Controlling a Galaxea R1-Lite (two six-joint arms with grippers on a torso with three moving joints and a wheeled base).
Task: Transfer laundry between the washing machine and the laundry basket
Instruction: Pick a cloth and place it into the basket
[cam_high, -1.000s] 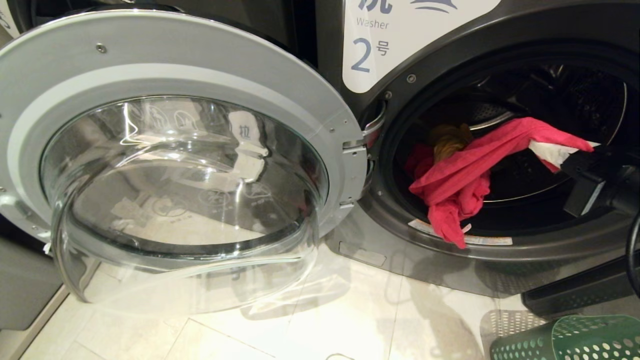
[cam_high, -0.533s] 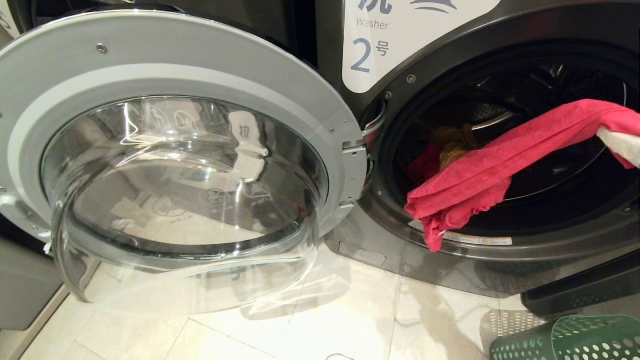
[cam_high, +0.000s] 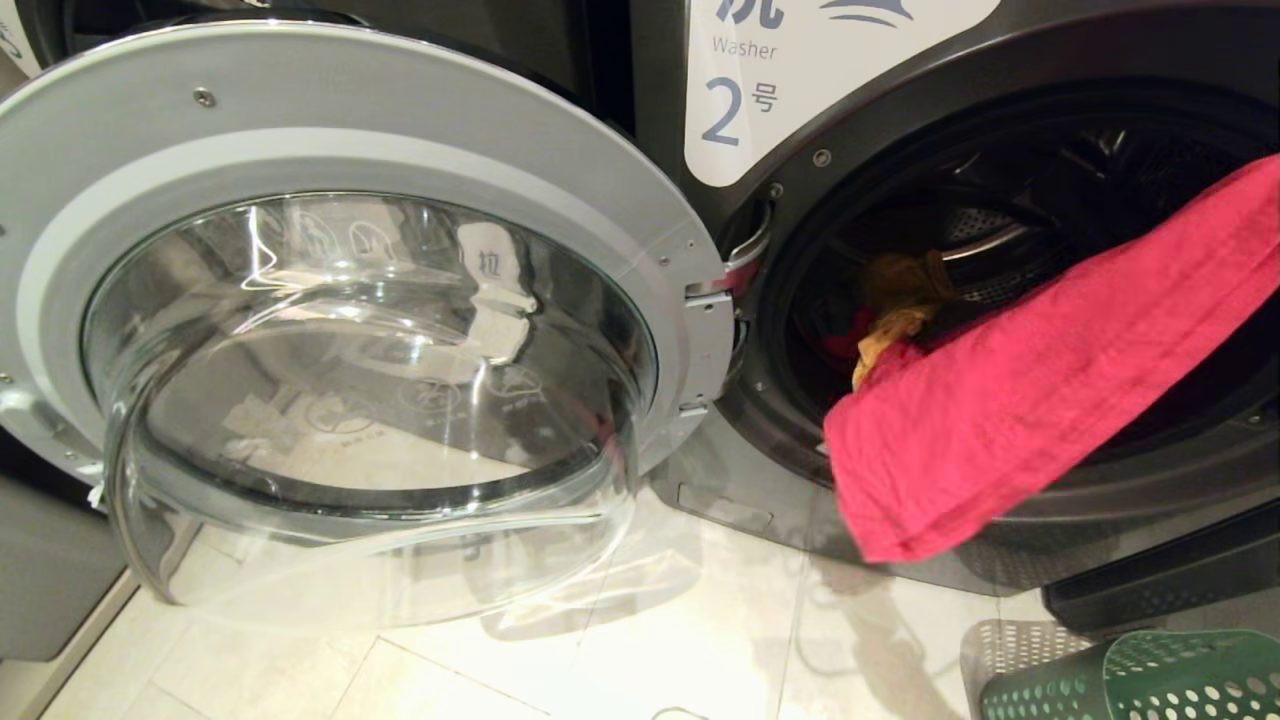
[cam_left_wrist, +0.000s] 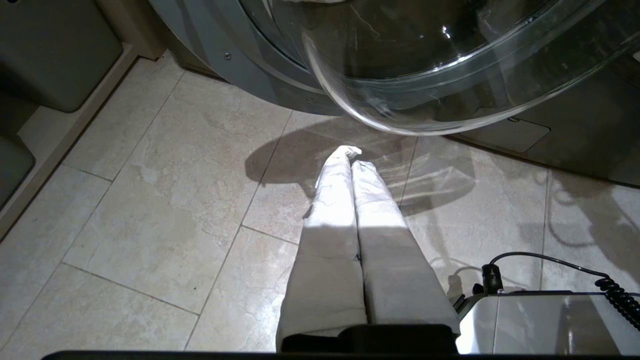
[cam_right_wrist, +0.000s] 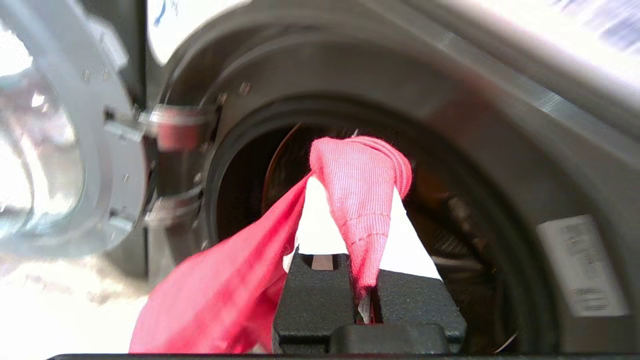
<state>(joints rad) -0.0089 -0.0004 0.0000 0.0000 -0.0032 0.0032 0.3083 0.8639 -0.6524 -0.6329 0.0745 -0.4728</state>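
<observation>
Now right hand grips red-pink cloth; left hand closed, empty

The open door is standing swung out to the left of the drum opening, its glass bowl bulging low over the floor and taking up the room on that side. A red cloth is stretching across the lower right of the opening and hanging over its front rim, blocking most of the way in. Only the upper left of the opening is staying free. A mustard cloth is lying inside. The green basket is sitting at the lower right
</observation>
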